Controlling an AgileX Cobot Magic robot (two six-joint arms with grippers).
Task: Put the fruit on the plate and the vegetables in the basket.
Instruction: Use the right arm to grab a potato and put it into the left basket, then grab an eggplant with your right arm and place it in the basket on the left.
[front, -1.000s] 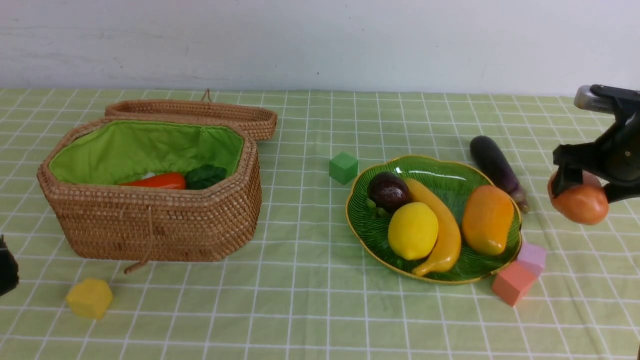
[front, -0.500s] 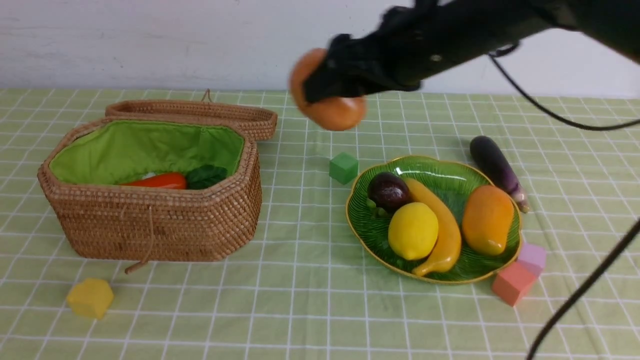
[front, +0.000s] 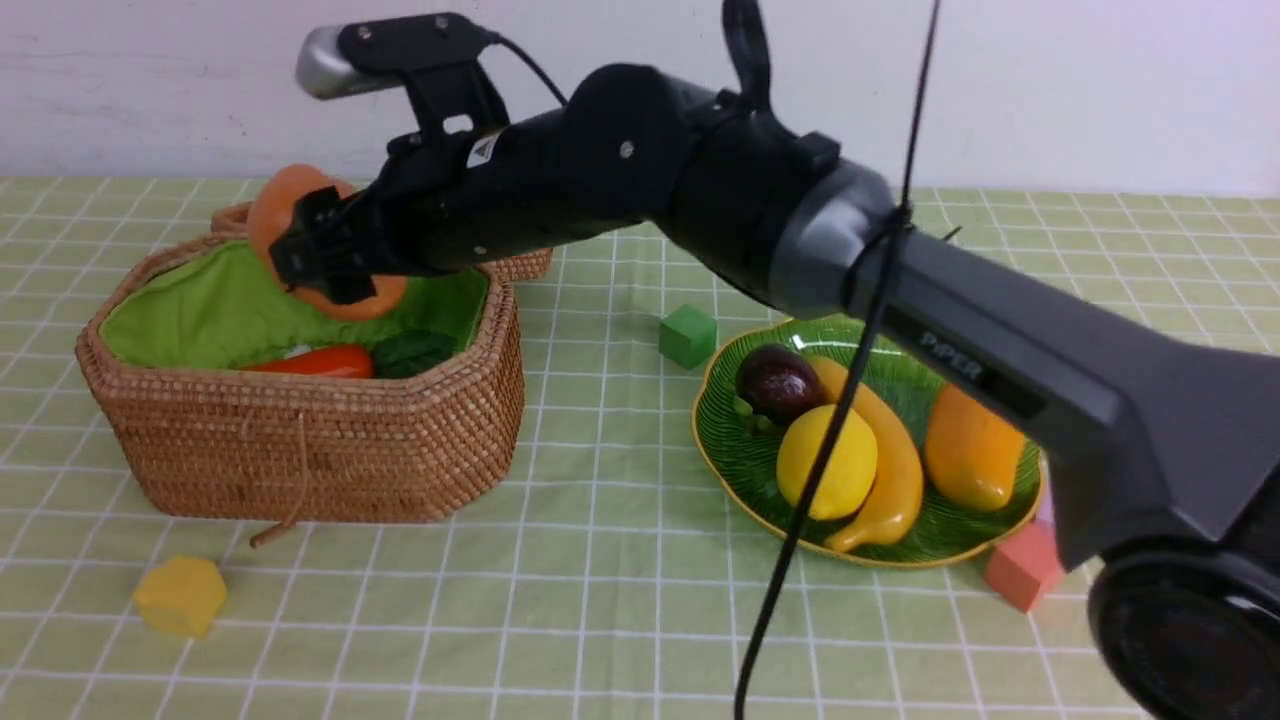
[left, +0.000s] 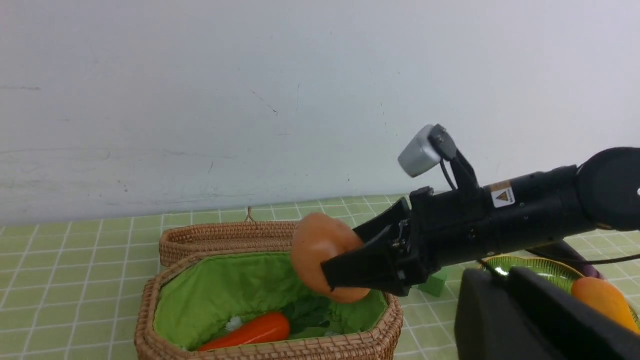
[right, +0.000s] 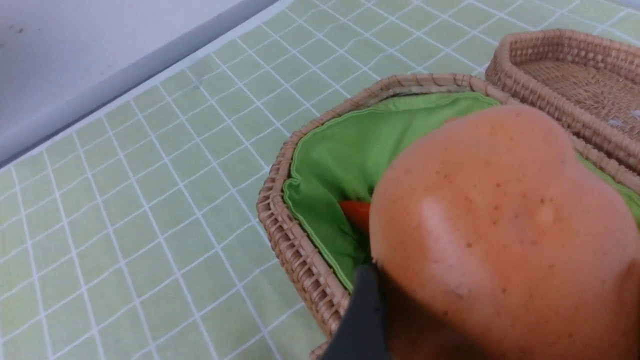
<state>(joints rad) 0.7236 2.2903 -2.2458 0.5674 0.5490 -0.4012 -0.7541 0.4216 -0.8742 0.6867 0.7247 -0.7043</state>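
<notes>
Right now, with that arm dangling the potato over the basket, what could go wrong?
1. The right end effector pinches the round potato above the basket; it might slip early and hit the rim.
2. Dropped from that height, it could land on the carrot and bounce.
3. The arm reaches across above the plate; pulling back low could brush it.

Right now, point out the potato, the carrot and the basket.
potato (front: 283, 205): front view, its bare upper side.
carrot (front: 322, 362): front view, middle of its orange-red body.
basket (front: 330, 450): front view, its near woven wall.
</notes>
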